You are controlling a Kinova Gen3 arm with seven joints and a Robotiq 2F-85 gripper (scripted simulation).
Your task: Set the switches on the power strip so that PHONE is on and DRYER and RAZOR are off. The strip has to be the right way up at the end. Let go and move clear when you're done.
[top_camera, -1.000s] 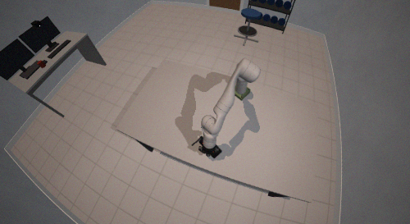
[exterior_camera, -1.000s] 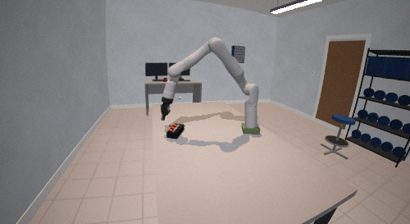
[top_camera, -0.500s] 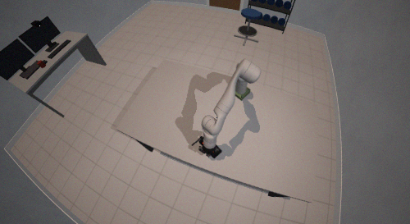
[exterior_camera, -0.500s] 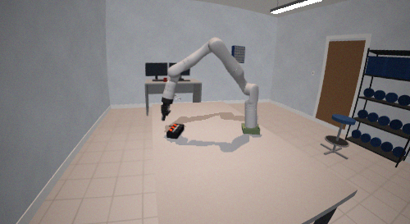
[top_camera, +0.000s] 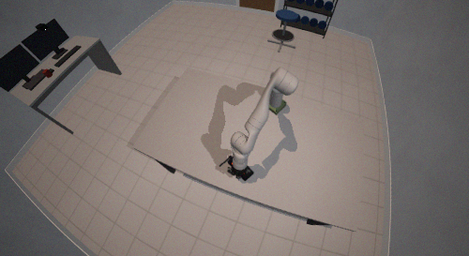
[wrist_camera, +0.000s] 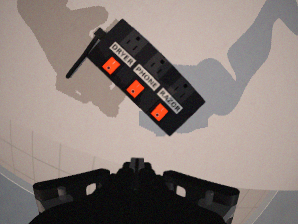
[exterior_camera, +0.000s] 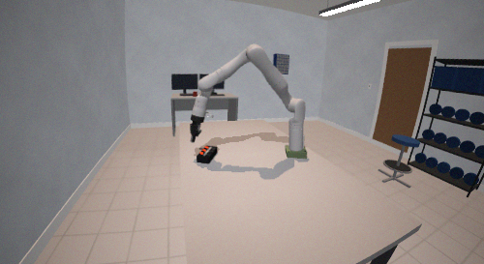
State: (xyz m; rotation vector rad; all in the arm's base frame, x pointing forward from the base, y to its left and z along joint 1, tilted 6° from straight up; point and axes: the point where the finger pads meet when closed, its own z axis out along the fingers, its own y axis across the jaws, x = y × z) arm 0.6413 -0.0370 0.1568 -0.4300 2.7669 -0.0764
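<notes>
A black power strip (wrist_camera: 143, 83) (exterior_camera: 206, 154) (top_camera: 247, 176) lies right way up on the table (top_camera: 328, 170) (exterior_camera: 290, 199), near its edge. It has three orange switches, labelled DRYER (wrist_camera: 111, 64), PHONE (wrist_camera: 136, 88) and RAZOR (wrist_camera: 158, 112). All three look alike, so I cannot tell which are on. A short black cord (wrist_camera: 83, 59) sticks out of the DRYER end. My gripper (wrist_camera: 137, 166) (exterior_camera: 195, 134) (top_camera: 232, 166) is shut and empty. It hangs a little above the table, beside the strip, and does not touch it.
The arm's base (top_camera: 277, 106) (exterior_camera: 295, 152) stands near the table edge across from the strip. The table's edge (top_camera: 202, 181) runs close by the strip. Off the table are a desk with monitors (top_camera: 42, 62) (exterior_camera: 203, 100), a blue stool (top_camera: 282, 26) (exterior_camera: 399, 153) and a shelf rack (exterior_camera: 455, 132).
</notes>
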